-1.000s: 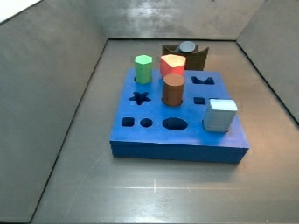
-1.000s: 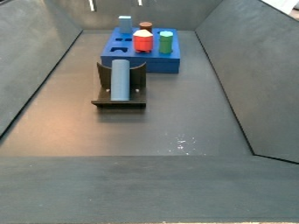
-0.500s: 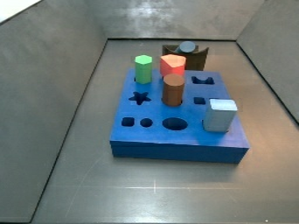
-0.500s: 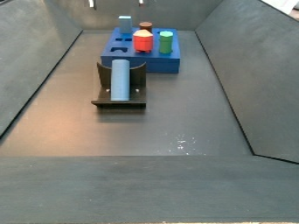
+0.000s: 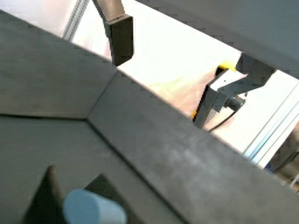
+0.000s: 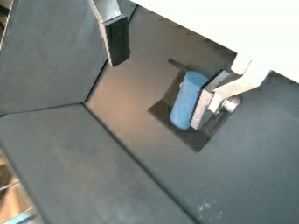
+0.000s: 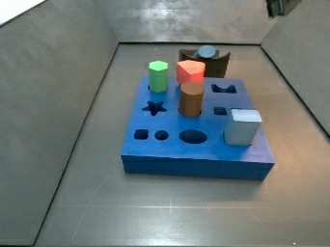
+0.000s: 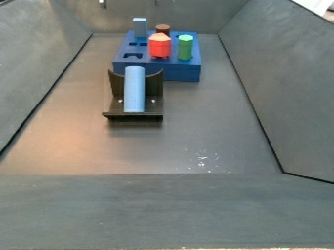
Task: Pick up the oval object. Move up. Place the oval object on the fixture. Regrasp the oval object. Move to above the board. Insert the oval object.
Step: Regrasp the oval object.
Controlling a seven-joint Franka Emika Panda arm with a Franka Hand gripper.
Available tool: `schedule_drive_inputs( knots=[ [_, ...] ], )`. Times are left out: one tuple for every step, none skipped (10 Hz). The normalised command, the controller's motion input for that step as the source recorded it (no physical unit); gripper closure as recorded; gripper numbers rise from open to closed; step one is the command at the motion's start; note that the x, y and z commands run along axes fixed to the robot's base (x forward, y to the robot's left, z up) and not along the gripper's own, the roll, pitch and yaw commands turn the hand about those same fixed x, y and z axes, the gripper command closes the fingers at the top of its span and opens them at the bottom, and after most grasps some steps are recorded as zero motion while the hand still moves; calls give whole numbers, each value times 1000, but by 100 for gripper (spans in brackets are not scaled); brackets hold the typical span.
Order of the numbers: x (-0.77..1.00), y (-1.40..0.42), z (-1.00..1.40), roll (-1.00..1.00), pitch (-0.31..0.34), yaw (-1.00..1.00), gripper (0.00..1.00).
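Note:
The oval object point(image 8: 133, 88) is a pale blue-grey peg lying lengthwise on the dark fixture point(image 8: 135, 115). In a side view its rounded end point(image 7: 206, 53) shows on the fixture point(image 7: 219, 66), just behind the blue board point(image 7: 200, 154). My gripper point(image 6: 163, 70) is open and empty, high above the floor. The oval object point(image 6: 186, 99) lies on the fixture point(image 6: 163, 109) far below the fingers, apart from both. In a wrist view my gripper point(image 5: 170, 70) frames only bright background, and the oval object's end point(image 5: 91, 208) shows far below. A dark part of the gripper point(image 7: 277, 8) shows at the frame's top.
The board point(image 8: 193, 70) holds a green peg point(image 7: 157, 75), a red peg point(image 7: 191, 68), an orange-brown cylinder point(image 7: 191, 96) and a pale blue square block point(image 7: 242, 126). Star, round and oval holes stand open. Sloped grey walls enclose the floor.
A dark part of the gripper has come into view at the top right of a side view. The oval object, fixture and board have not moved.

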Motion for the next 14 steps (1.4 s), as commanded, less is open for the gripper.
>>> schedule_drive_inputs(
  knots=[
    [83,-37,-14,325,111,117,0],
    [32,80,-1000,181,179,209,0],
    [31,78,-1000,150,147,219,0],
    [50,67,-1000,132,79,234,0],
    [57,64,-1000,124,45,233,0],
    [67,59,-1000,110,-18,211,0],
    [77,55,-1000,100,-63,189,0],
    [86,51,-1000,92,-103,155,0],
    [94,48,-1000,85,-135,121,0],
    [99,42,-1000,80,-159,65,0],
    [111,35,-1000,82,-161,26,0],
    [93,23,-804,82,-141,-22,0],
    [82,17,-647,80,-119,-47,0],
    [76,13,-492,75,-91,-65,0]
  ],
)
